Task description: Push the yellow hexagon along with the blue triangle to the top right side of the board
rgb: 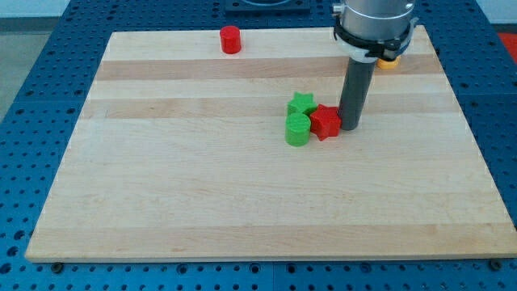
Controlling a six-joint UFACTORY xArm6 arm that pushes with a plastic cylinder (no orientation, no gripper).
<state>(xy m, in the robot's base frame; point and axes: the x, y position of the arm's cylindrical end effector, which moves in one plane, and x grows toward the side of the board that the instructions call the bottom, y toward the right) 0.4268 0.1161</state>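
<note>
My tip [350,127] rests on the board right of centre, touching or nearly touching the right side of a red star-like block [326,122]. A yellow block [389,62], its shape unclear, peeks out behind the arm near the board's top right edge. It is mostly hidden by the arm. No blue triangle shows in this view.
A green star block [302,103] and a green cylinder-like block [297,129] sit just left of the red star block. A red cylinder [231,39] stands near the top edge, left of centre. The wooden board [161,186] lies on a blue perforated table.
</note>
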